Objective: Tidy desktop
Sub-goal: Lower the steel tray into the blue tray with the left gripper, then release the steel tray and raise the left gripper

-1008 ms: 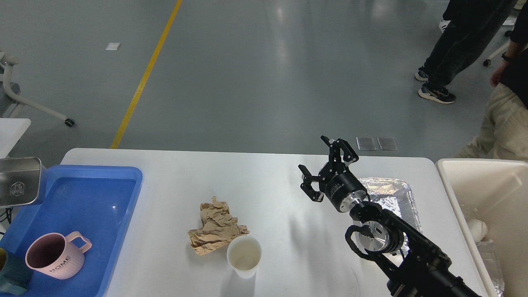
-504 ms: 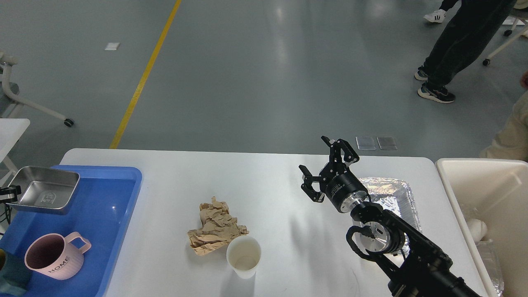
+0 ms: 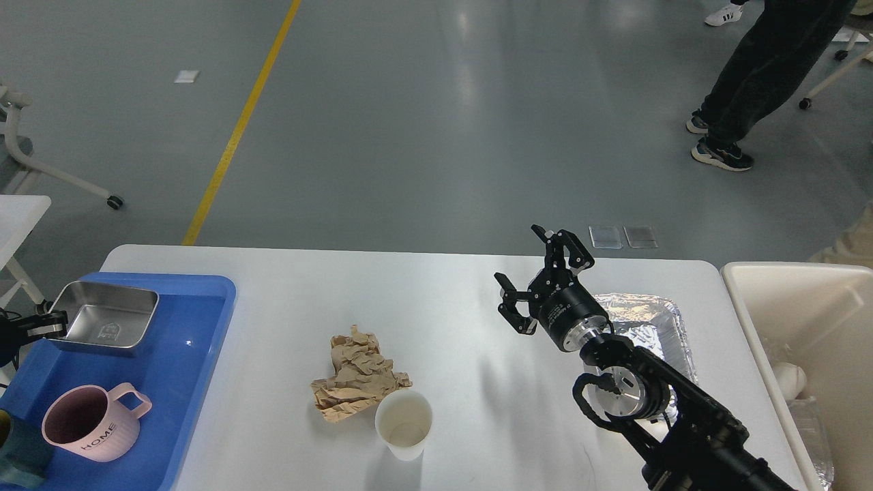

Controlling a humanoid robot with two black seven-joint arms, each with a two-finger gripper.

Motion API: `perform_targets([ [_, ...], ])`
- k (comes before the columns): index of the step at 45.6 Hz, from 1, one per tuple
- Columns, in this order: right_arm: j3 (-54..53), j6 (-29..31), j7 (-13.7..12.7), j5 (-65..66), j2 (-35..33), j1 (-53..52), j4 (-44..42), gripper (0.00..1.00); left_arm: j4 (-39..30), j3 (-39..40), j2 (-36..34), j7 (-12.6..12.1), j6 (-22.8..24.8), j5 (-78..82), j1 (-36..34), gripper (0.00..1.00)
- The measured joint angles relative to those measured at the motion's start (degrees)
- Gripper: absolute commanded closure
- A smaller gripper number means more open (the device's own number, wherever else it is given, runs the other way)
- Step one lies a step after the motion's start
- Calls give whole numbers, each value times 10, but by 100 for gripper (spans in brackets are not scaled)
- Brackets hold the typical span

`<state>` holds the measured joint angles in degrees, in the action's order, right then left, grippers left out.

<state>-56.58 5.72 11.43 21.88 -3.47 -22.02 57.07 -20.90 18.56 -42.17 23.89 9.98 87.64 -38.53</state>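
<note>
The white desk (image 3: 443,300) fills the lower frame. At lower centre a paper wad (image 3: 356,375) touches a cup (image 3: 404,423). The right pincer (image 3: 528,273) hovers wide open right of centre, by a foil tray (image 3: 648,317). At left, the left pincer (image 3: 51,324) grips a steel tin (image 3: 106,326) over the blue tray (image 3: 198,341) beside a mug (image 3: 92,423).

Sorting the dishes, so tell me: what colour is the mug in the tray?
Pink, dusty and matte, with dark lettering; the mug shows clearly in the head view.
</note>
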Motion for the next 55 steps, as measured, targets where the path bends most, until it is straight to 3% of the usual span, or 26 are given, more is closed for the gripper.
perform_targets([
  [18,0,0,0,0,-1,0,0,0,3,-61,29,5,-12,0,-1,89],
  [25,0,0,0,0,-1,0,1,0,2,-76,37,5,-19,-23,-1,67],
  [31,0,0,0,0,-1,0,1,0,2,-77,37,3,-19,-64,-1,32],
  [34,0,0,0,0,-1,0,1,0,2,-76,37,2,-16,-84,-2,22],
  [44,0,0,0,0,-1,-1,0,0,-11,-68,41,4,-5,-188,-6,13],
  [55,4,-1,0,0,-2,-5,-2,0,-123,-31,25,8,33,-382,-9,10],
])
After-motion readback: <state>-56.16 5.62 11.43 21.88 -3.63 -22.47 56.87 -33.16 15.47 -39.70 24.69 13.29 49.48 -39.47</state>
